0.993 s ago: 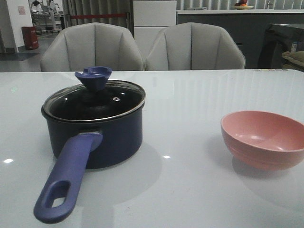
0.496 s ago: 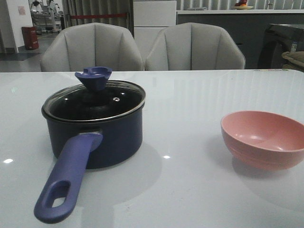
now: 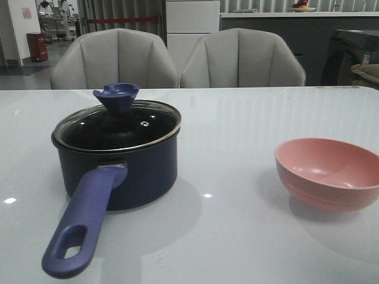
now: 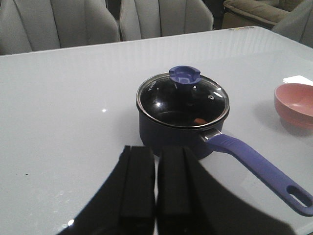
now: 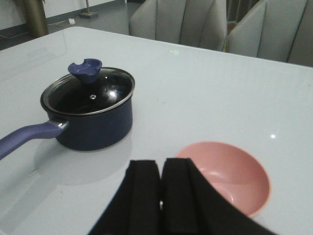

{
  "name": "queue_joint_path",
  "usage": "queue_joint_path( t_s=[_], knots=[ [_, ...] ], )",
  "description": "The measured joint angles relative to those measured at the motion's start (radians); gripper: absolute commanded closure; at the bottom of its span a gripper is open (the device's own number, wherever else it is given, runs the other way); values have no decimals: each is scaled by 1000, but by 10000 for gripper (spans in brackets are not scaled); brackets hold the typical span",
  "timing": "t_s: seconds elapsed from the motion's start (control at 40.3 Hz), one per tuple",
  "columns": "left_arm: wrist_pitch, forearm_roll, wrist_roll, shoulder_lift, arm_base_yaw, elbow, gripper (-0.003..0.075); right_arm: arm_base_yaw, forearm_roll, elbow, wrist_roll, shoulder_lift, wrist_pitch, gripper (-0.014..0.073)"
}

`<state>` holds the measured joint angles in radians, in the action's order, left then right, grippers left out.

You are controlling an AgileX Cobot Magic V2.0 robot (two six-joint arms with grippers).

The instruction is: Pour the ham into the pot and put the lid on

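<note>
Lid (image 3: 118, 121) sits seated on pot (image 3: 118, 160) toward counter (image 3: 237, 236) left edge, ham (image 4: 199, 120) visible inside, bowl (image 3: 328, 171) empty, both hands (image 4: 154, 183) (image 5: 160, 196) pressed together, well clear; seemingly done, just stay clear.

Ham (image 4: 199, 120) mostly hidden under lid (image 4: 182, 98)

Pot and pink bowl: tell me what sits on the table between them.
Nothing. In the front view the stretch of white table between the pot and the pink bowl is bare; only glare spots show there.
</note>
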<state>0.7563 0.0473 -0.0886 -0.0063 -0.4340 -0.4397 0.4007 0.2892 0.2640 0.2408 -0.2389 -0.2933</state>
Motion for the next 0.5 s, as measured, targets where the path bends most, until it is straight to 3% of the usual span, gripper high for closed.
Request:
queue_joint_path(
  t_s=[0.496],
  knots=[
    [-22, 11, 0, 0, 2, 31, 606, 0, 0, 0, 0, 0, 0, 453]
  ],
)
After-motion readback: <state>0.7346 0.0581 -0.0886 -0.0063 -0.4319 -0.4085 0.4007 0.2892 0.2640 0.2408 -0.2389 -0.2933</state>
